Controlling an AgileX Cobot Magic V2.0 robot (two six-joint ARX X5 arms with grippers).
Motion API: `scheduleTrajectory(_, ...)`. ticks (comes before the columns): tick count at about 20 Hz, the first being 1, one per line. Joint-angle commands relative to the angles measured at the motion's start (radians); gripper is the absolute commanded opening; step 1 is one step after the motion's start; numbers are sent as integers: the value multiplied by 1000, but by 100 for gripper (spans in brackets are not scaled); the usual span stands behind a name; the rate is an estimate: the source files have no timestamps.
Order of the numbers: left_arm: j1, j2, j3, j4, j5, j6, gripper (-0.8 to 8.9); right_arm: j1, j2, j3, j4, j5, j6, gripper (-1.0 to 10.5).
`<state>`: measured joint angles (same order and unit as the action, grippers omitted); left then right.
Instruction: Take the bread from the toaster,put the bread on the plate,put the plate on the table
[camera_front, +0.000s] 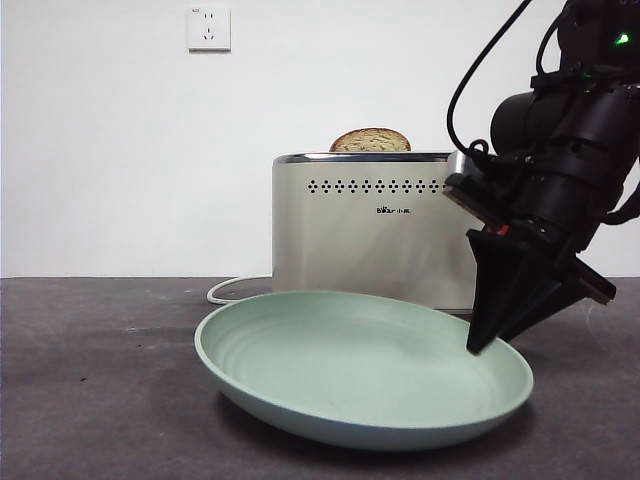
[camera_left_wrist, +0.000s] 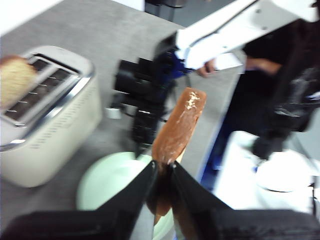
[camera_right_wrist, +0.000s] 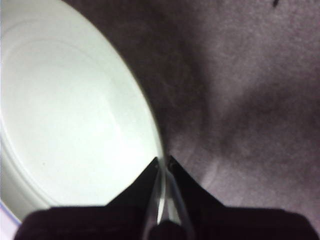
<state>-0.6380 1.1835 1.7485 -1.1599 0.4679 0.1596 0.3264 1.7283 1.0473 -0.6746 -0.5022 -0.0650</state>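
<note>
My right gripper (camera_front: 476, 345) is shut on the right rim of the pale green plate (camera_front: 350, 365), which sits low over the dark table (camera_front: 90, 400) with a shadow under it. In the right wrist view the jaws (camera_right_wrist: 163, 161) pinch the rim of the plate (camera_right_wrist: 75, 125). My left gripper (camera_left_wrist: 162, 167) is shut on the bread (camera_left_wrist: 180, 125), seen edge-on with its brown crust, held above the plate (camera_left_wrist: 110, 180). The cream toaster (camera_front: 370, 230) stands behind the plate, and a domed slice (camera_front: 370, 141) sticks out of its slot. The left gripper is out of the front view.
The toaster's white cord (camera_front: 230, 290) loops on the table to its left. A wall socket (camera_front: 208, 28) is on the white wall behind. The left wrist view shows the toaster (camera_left_wrist: 50, 130), the right arm (camera_left_wrist: 145, 95) over the plate, and a person beyond the table edge.
</note>
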Motion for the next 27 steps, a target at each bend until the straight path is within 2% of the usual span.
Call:
scheduleTrajectory(1,-3,-2,3,3,55,-50,-7,10,-78,1,14,-50,16,-13)
scheduleTrajectory(5,-2,32,3,-37,134,-64,-7,38,-265,1,34,-47,70,-13)
scheduleTrajectory(11,-1,151,3,-65,142,-90,-7,68,-446,1,21,-41,121,-13)
scheduleTrajectory(14,6,232,3,-66,136,-107,-8,80,-468,1,-22,-33,120,-13)
scheduleTrajectory(17,29,302,3,-67,131,-108,-7,94,-477,1,-36,12,120,-13)
scheduleTrajectory(25,57,455,3,-105,105,-108,-8,95,-480,1,-37,11,119,-13)
scheduleTrajectory(27,57,478,3,-118,58,-109,-8,95,-480,1,-37,11,118,-13)
